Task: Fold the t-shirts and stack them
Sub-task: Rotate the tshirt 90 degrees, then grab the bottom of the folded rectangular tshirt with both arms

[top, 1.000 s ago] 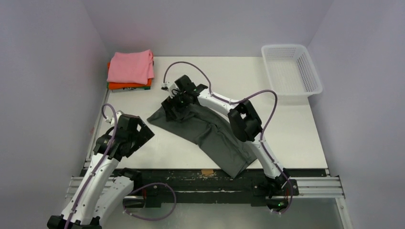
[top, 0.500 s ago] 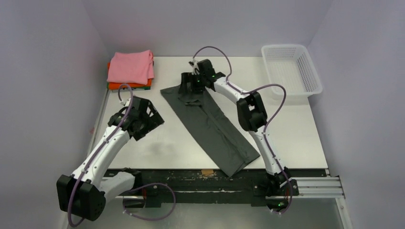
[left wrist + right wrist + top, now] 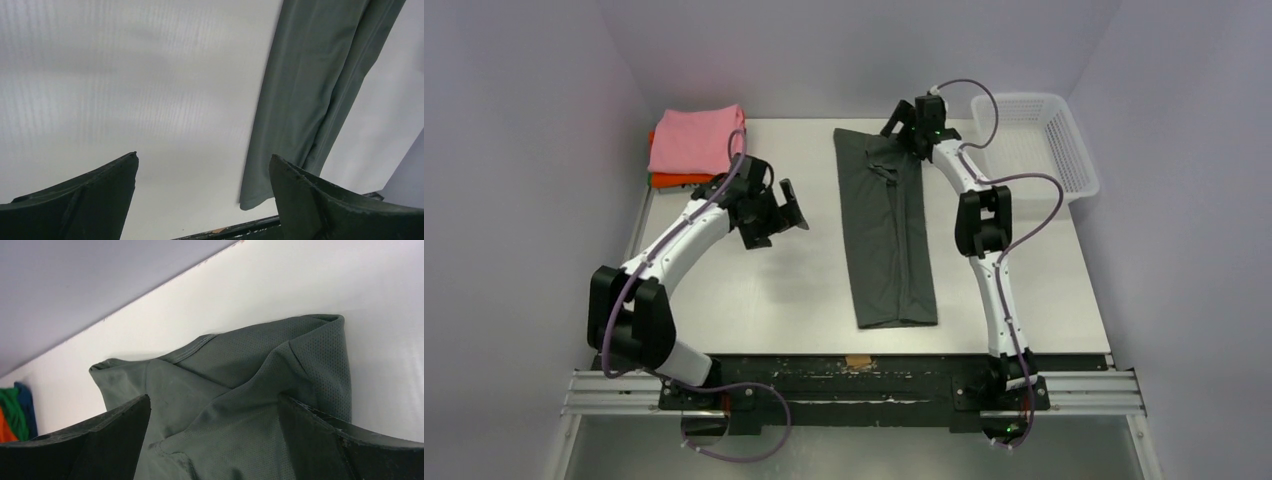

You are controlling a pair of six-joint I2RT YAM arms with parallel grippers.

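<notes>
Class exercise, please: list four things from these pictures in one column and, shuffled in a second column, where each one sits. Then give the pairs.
1. grey shirt
2. pink shirt
3. orange shirt
4. basket

A. far right corner
B. far left, on top
C. stretched long in the middle
D. far left, underneath

Pairs: 1-C, 2-B, 3-D, 4-A
</notes>
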